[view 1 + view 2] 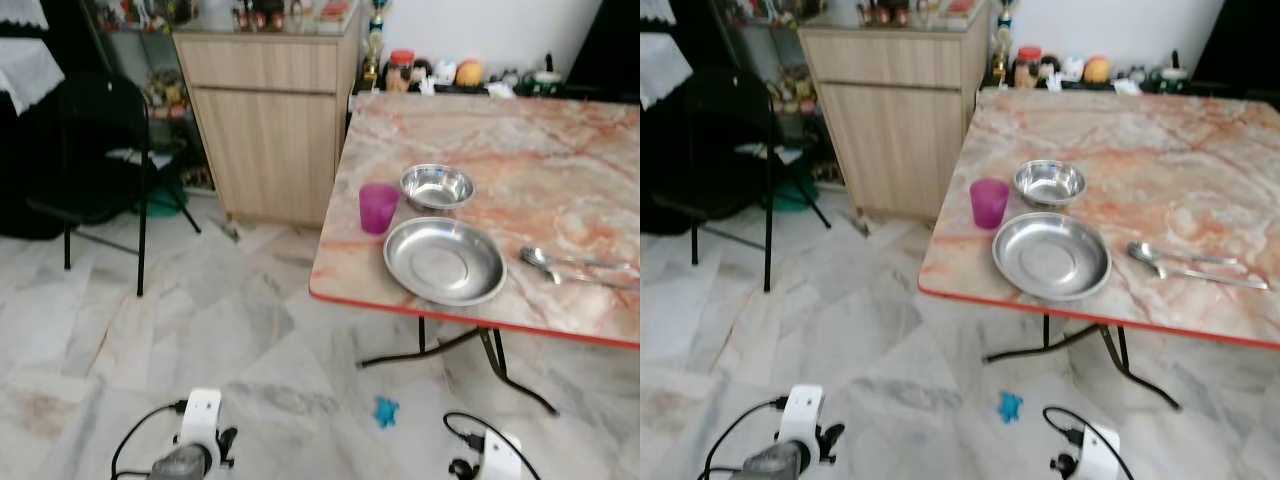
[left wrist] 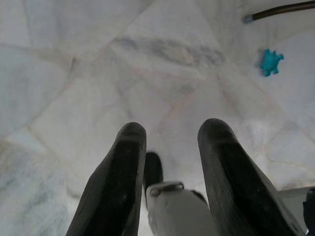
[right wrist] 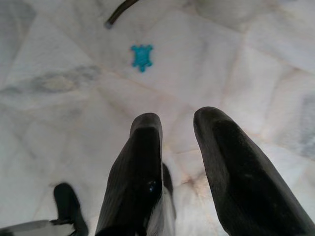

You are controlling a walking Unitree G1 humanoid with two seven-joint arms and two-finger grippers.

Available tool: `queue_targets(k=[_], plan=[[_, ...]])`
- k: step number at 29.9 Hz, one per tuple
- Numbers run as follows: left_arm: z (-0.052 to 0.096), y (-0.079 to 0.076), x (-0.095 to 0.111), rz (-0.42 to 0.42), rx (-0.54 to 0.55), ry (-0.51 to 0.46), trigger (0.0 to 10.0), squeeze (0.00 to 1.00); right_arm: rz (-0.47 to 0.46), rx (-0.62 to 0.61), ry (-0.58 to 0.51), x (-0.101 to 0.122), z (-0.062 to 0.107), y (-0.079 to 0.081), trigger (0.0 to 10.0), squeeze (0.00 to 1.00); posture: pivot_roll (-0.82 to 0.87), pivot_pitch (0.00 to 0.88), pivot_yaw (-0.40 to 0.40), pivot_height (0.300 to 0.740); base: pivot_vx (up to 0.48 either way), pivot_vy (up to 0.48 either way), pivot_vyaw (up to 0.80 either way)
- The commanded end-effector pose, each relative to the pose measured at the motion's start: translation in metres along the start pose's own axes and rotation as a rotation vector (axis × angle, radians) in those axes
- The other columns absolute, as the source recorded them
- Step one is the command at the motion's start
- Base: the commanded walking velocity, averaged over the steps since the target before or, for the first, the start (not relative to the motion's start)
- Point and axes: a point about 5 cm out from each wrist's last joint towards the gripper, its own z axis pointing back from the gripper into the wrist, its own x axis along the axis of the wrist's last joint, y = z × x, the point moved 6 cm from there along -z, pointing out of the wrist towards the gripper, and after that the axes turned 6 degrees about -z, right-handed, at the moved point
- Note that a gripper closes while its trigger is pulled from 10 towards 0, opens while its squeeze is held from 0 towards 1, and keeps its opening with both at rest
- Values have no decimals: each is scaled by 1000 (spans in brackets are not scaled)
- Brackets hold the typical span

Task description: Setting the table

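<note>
With both my left claw (image 2: 170,147) and right claw (image 3: 179,132) hanging empty, fingers parted, I should approach the table (image 1: 560,140) squarely, spoon and fork at the plate's (image 1: 444,261) three o'clock.

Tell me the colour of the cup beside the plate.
Translucent magenta-purple cup, clearest in the left eye view.

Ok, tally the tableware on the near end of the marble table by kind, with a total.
Steel plate: 1
Steel bowl: 1
Purple cup: 1
Spoon and fork: 1 each, lying side by side to the right of the plate
Total: 5
</note>
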Motion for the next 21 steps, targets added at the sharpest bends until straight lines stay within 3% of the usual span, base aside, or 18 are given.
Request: queue_targets(k=[1, 3, 12, 21], plan=[[1, 8, -4, -7, 20, 15, 10000, 0, -4, 6, 8, -3, 0, 5, 10000, 0, 59, 0, -20, 740, 0, 0, 0], [2, 8, -5, -7, 20, 17, 10000, 0, -4, 3, 9, -3, 0, 4, 10000, 0, 59, 0, -22, 740, 0, 0, 0], [2, 7, -7, -5, 19, 21, 10000, 0, 5, 3, 9, -4, 0, 3, 10000, 0, 55, 0, -24, 740, 0, 0, -674], [2, 6, -8, -6, 17, 24, 10000, 0, 20, 16, -31, 2, 0, 5, 10000, 0, 48, 0, -25, 740, 0, 0, 0]])
